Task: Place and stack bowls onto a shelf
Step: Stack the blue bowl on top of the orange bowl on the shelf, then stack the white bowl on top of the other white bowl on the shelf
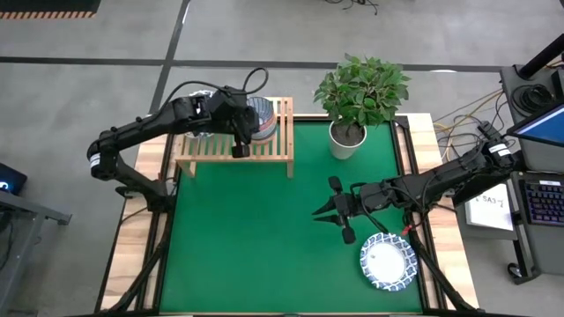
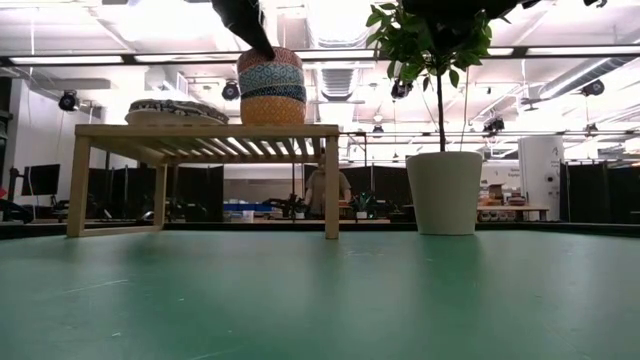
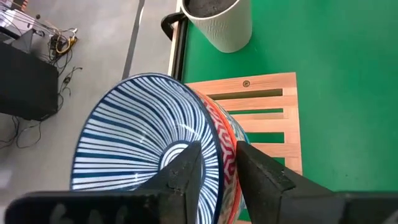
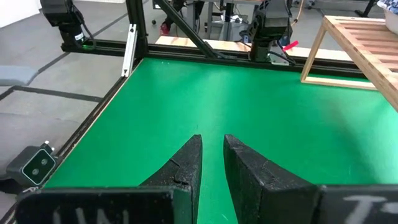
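I found almost nothing I could read. A white sheet [image 1: 490,211] lay beside the worktop near my right arm, with dark marks too small to make out. Pale letters showed across the dark body of my right hand [image 4: 211,163], cut off and blurred, so I could not tell what they spelled.
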`<act>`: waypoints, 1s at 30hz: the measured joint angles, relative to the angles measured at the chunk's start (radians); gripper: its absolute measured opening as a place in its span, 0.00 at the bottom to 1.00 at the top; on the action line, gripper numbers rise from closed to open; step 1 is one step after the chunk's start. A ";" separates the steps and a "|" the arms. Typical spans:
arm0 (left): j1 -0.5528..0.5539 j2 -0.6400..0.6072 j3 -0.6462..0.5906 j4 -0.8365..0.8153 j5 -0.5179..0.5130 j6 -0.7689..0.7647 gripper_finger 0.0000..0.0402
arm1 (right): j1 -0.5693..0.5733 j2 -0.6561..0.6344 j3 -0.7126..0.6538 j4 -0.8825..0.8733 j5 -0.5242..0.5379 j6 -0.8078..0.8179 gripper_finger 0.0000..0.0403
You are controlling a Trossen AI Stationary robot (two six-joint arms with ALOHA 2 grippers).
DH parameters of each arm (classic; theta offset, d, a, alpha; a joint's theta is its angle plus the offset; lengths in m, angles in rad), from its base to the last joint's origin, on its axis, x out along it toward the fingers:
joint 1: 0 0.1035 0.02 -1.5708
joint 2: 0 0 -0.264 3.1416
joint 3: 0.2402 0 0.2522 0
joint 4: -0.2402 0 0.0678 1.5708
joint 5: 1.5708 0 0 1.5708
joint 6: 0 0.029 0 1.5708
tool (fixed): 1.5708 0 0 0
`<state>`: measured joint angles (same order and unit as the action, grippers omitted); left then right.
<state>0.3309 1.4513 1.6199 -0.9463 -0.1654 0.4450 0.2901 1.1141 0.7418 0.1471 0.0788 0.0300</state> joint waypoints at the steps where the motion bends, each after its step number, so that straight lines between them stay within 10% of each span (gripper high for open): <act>1: 0.000 -0.004 0.000 0.000 0.000 -0.001 0.21 | 0.000 0.000 0.000 0.000 0.000 0.005 0.14; 10: -0.028 -0.035 0.043 -0.013 0.011 -0.113 0.28 | 0.000 0.000 0.007 0.006 0.006 0.151 0.14; 14: -0.088 -0.054 0.043 -0.021 0.167 -0.168 0.28 | 0.007 0.000 0.032 0.011 0.016 0.262 0.14; 30: -0.619 -0.085 -0.039 -0.051 0.183 -0.344 0.27 | 0.037 0.153 0.339 -0.527 0.051 0.625 0.14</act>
<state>-0.2879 1.3661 1.5813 -0.9969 0.0172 0.1014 0.3270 1.2669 1.0807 -0.3801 0.1302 0.6545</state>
